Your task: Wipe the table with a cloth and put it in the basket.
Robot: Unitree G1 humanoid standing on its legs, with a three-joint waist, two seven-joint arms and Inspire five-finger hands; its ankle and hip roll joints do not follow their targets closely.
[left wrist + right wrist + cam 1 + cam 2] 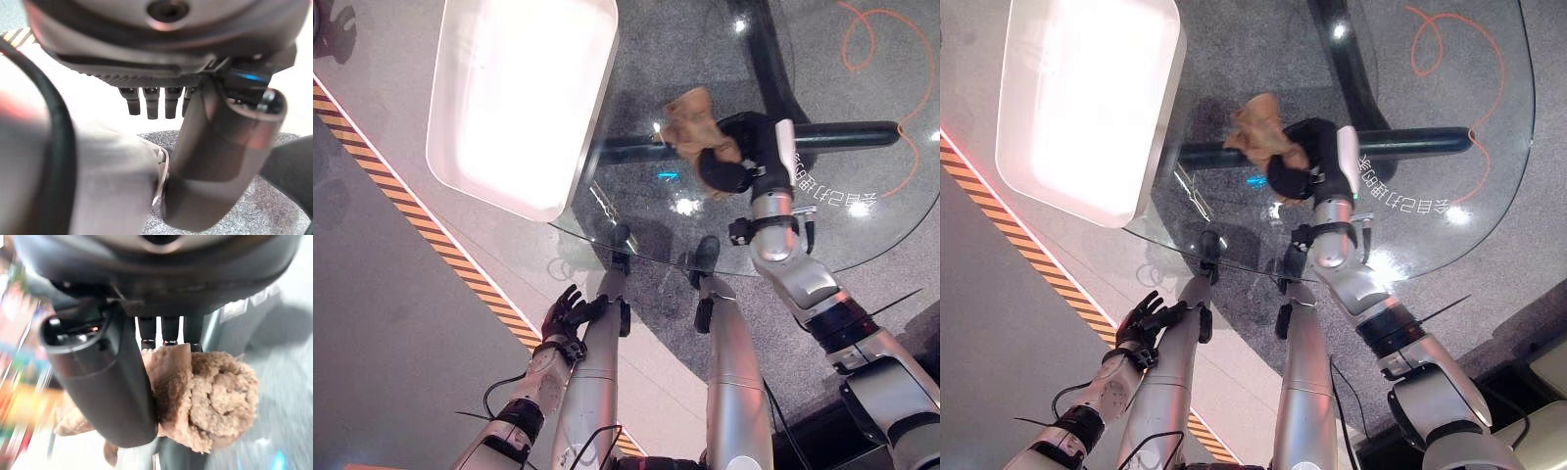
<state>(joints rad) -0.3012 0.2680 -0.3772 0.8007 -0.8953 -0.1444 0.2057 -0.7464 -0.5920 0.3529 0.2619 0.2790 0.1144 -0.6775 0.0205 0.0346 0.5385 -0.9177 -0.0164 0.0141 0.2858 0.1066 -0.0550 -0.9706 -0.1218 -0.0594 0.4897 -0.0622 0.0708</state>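
Above the glass table, the right hand grips a bunched tan cloth beside the white basket. Left hand hangs low, fingers loosely spread, holding nothing.

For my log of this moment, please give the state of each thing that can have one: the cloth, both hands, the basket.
cloth: bunched up, held over the glass table.
right hand: shut on the cloth.
left hand: open, hanging low beside the table, holding nothing.
white basket: upright on the table, no cloth in it yet.
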